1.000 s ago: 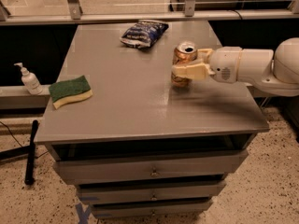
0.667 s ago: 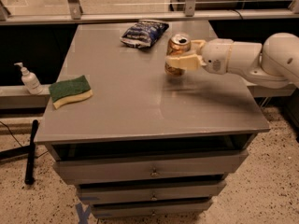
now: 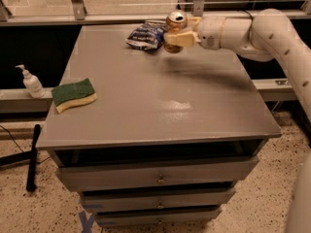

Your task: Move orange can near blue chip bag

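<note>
Camera view: tool clasps orange can beside blue chip bag at tabletop rear.

A green-and-yellow rectangular sponge is laid near the left edge of a grey flat-topped cabinet, under which three drawers with small knobs are stacked. A white plastic pump bottle is stood upright on a ledge to the left. A black rod is seen against the speckled floor, where a blue cross is marked.
</note>
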Available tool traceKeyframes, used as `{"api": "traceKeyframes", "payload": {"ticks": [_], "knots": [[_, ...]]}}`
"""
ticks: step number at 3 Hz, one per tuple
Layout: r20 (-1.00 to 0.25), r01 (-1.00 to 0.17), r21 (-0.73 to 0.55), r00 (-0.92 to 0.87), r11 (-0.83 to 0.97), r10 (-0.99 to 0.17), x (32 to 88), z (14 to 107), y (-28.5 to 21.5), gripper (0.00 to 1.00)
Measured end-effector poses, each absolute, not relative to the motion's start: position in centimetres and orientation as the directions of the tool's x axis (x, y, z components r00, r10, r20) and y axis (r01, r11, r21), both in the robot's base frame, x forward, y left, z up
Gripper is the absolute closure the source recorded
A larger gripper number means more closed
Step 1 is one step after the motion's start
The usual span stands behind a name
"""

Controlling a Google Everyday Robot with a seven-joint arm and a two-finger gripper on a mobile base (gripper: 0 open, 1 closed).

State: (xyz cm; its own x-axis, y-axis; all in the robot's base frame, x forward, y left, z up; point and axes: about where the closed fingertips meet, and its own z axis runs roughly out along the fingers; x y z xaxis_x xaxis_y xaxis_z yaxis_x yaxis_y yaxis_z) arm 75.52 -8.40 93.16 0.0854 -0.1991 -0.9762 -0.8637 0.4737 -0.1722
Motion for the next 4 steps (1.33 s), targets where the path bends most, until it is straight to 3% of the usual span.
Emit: {"api": "traceKeyframes", "payload": {"ticks": [2, 4], "knots": [[-0.954, -0.837, -0.234, 0.1, 0.494, -0.282, 81.8, 93.6, -9.4, 1.0], [-0.939, -0.874, -0.151, -0.02, 0.461, -0.344, 82.9, 90.0, -8.6, 1.0]]}}
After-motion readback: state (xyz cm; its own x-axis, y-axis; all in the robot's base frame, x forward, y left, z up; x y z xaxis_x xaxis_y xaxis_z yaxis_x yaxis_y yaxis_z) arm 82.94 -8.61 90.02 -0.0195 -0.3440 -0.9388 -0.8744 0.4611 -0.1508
